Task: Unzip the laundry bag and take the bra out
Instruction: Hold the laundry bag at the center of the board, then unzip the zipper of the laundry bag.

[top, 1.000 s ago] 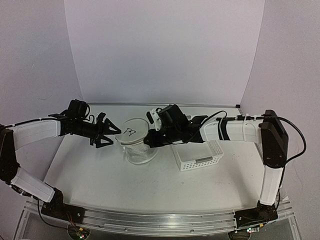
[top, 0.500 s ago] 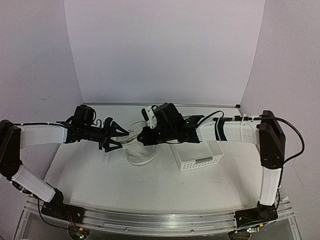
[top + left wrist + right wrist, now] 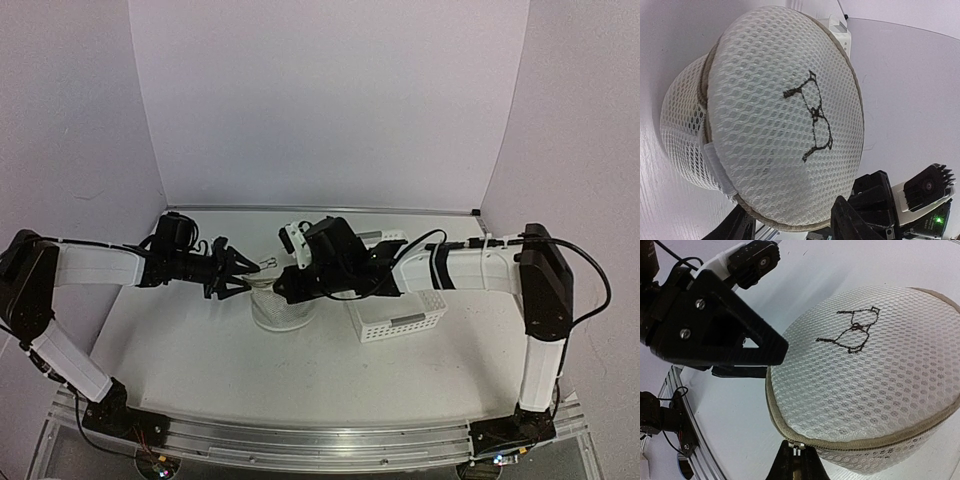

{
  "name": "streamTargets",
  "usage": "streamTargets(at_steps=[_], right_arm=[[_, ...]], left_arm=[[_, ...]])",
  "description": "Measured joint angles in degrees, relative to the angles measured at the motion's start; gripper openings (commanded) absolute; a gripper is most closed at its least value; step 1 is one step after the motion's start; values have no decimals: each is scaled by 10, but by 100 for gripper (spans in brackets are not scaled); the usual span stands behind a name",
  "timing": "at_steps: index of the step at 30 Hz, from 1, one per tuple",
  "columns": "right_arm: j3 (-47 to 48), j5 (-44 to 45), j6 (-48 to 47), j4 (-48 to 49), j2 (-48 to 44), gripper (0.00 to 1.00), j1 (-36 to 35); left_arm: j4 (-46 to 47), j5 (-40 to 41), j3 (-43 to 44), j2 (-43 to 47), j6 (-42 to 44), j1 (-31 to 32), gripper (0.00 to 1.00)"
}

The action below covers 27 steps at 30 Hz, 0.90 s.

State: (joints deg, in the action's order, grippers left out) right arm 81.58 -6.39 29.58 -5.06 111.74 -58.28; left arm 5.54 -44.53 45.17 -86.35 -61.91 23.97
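Observation:
The laundry bag [image 3: 283,312] stands upright as a white mesh cylinder mid-table. Its round lid bears a black mark [image 3: 812,112]. No bra shows in any view. My left gripper [image 3: 246,271] is open, its fingers straddling the lid's beige rim from the left; in the left wrist view [image 3: 790,219] the rim lies between the spread jaws. My right gripper [image 3: 281,288] reaches over the bag from the right. In the right wrist view [image 3: 799,454] it is shut on the small metal zipper pull [image 3: 800,446] at the lid's zipper seam on the bag [image 3: 880,375].
A white lattice plastic basket [image 3: 400,316] sits just right of the bag, under the right forearm. The left gripper's black fingers [image 3: 720,325] fill the upper left of the right wrist view, close to the bag. White backdrop walls enclose the table.
My left gripper has moved right until its fingers straddle the lid rim. My right gripper has shifted left and down over the bag, now covering the lid in the top view.

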Motion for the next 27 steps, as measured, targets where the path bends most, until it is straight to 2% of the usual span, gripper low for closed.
streamTargets(at_steps=[5, 15, 27], right_arm=[[-19, -1, -17, 2, -16, 0, -6], [-46, -3, -58, 8, -48, 0, -13], [-83, 3, -90, 12, -63, 0, -19]], left_arm=[[10, 2, 3, -14, -4, 0, 36], [17, -5, 18, -22, 2, 2, 0], [20, -28, 26, -23, 10, -2, 0]])
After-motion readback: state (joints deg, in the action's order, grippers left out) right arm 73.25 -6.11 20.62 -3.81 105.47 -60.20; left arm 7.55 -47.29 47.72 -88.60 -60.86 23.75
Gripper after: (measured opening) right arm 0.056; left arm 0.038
